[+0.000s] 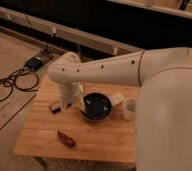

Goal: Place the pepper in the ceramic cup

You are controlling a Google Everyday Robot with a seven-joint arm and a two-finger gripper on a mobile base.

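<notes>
Pepper [65,138] on wooden table [104,136], well apart from ceramic cup [130,108]. Black bowl [96,106] just beside cup, contents unclear. Gripper [67,101] low beside dark bar [55,106]; grip state: part open, empty.

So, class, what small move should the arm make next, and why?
Probably bring the gripper forward and down over the small reddish-brown wrinkled pepper, which lies ungrasped near the front edge of the wooden table; the gripper hangs farther back, beside the wide black bowl.
</notes>
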